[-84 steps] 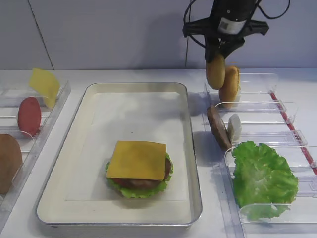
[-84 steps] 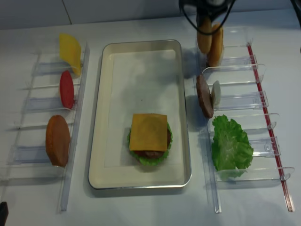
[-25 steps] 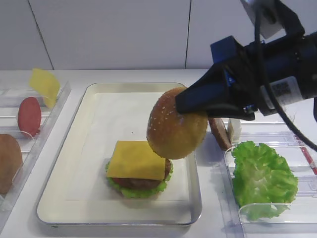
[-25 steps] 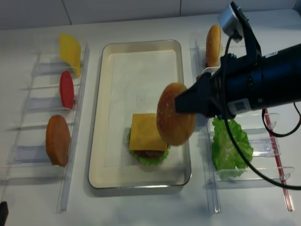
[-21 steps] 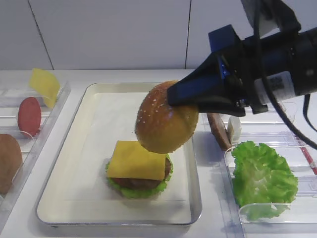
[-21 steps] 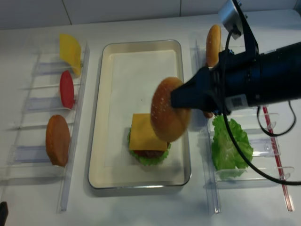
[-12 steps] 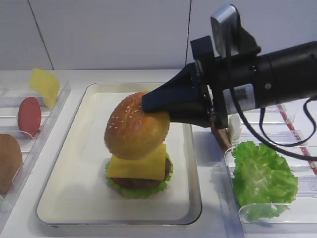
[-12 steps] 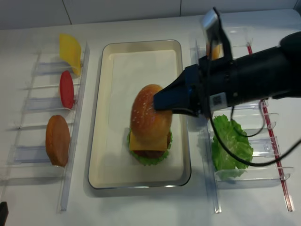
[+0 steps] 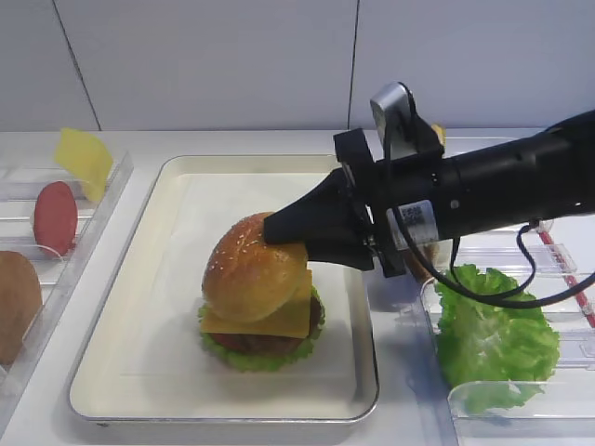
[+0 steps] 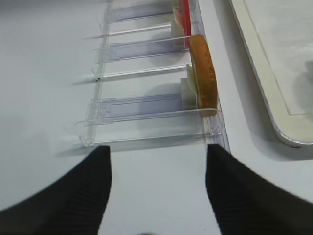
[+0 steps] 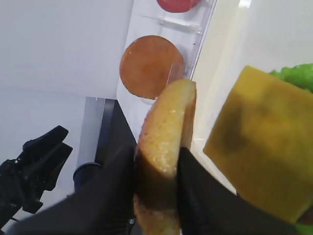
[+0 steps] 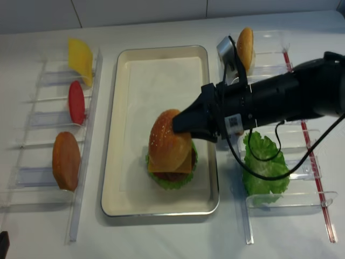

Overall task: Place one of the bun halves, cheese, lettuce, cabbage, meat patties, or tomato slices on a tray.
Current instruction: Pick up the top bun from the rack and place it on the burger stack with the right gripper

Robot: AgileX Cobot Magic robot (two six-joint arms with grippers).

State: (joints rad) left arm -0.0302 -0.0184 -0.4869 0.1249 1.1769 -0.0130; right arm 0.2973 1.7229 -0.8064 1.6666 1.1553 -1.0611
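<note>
White counter: right gripper (image 9: 279,232), pinching the sesame-seeded golden bun top (image 9: 253,268), holds it steeply tilted just above yellow cheese slice (image 9: 279,319) in the silver tray (image 9: 223,404); lowering and release remain. Left gripper's jaws spread, idle.

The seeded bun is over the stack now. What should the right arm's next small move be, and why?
Probably lower and level the bun before opening the right gripper. Its fingers are clamped on the sesame bun half, which is still held, steeply tilted, over the cheese of the stack in the tray. A slight lowering may level it.
</note>
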